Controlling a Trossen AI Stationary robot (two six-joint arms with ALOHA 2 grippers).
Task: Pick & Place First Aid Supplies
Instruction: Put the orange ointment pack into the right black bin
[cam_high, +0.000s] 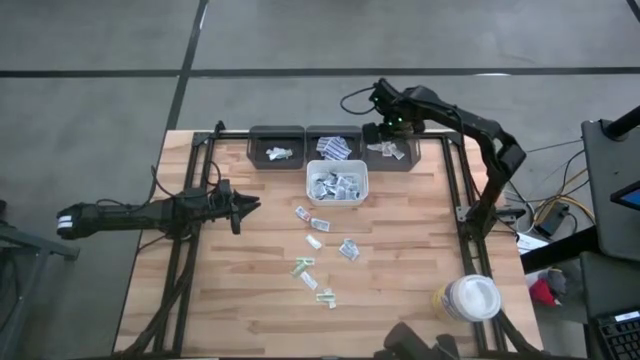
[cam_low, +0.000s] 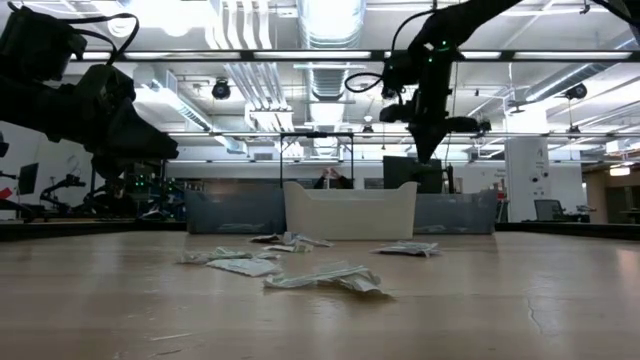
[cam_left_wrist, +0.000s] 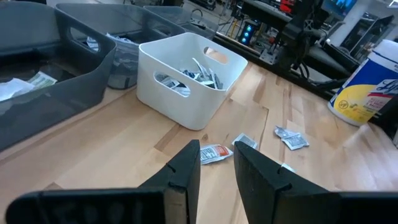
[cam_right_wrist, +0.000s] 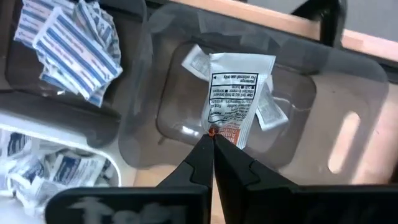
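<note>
A white sachet (cam_right_wrist: 239, 99) with black print and an orange band hangs pinched in the closed right pincer (cam_right_wrist: 212, 134) above the right-hand grey bin (cam_high: 392, 153), where a few sachets already lie. Beside it stand two more grey bins (cam_high: 277, 147) and a white bin (cam_high: 337, 184), with loose sachets (cam_high: 318, 243) scattered on the wooden surface (cam_high: 400, 270). The left pincer (cam_left_wrist: 217, 155) hovers part-open and empty at the surface's left.

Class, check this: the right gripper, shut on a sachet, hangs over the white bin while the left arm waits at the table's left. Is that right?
Not quite. The right gripper, shut on a sachet, hangs over the right-hand grey bin, not the white bin; the high and right wrist views show it. The left arm does wait at the table's left.
</note>
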